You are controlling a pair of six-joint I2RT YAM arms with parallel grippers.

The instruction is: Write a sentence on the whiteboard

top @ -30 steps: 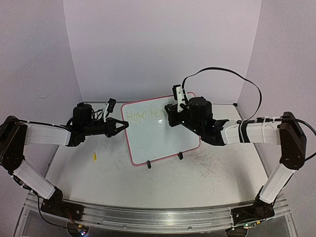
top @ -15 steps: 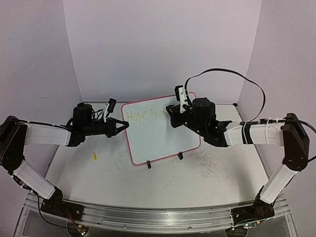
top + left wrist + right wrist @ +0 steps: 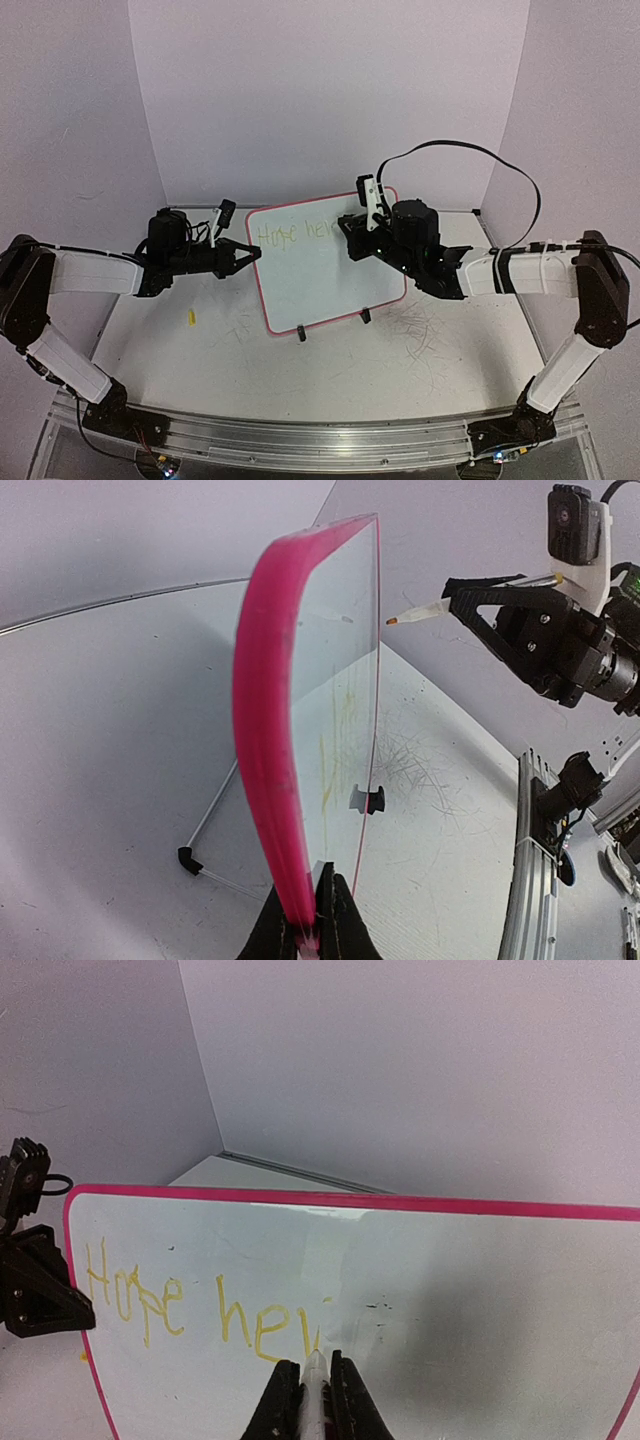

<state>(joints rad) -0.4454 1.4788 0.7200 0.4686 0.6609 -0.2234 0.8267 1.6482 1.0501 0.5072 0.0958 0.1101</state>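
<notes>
Table: grey scratch marks front right. Whiteboard stands mid-table on two black feet, leaning back. My left gripper is clamped on its pink left edge. My right gripper is closed around a marker, with the tip at the board just after the last letter; can't tell if it touches. Yellow writing on the top line reads "Hope hev". Small yellow bit on the table, left of the board.
</notes>
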